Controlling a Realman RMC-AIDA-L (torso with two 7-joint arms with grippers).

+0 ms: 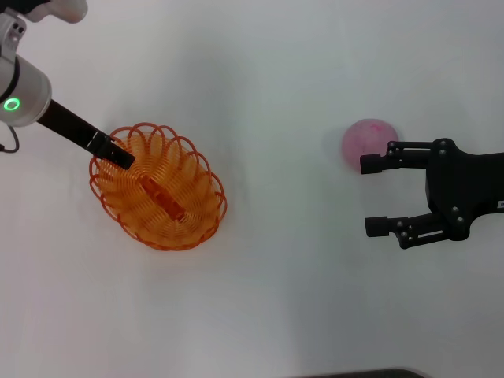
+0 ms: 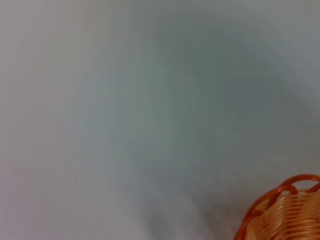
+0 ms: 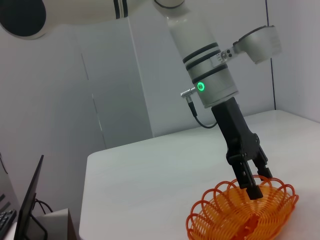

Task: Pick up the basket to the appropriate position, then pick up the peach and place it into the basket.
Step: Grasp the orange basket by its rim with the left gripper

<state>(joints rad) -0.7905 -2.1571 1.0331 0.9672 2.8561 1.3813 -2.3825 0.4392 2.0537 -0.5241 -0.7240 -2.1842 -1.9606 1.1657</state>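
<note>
Basket (image 1: 161,189) first: the oval of orange wire coils lies on the white counter (image 1: 260,299) in the left half of the head frame, with the left hand (image 1: 120,153) reaching down from the upper left onto its upper-left rim. The right wrist view shows the fingers apart at that scalloped edge, set for a rim grip that leaves the hollow free for fruit. The basket is resting, not lifted. Further right, well apart from it, the peach (image 1: 367,142) sits at centre right. Just beside it, the right hand (image 1: 376,195) hangs with fingers spread wide, one fingertip overlapping the fruit's lower-right edge in this view; it seems staged for the pick once the basket is positioned.
</note>
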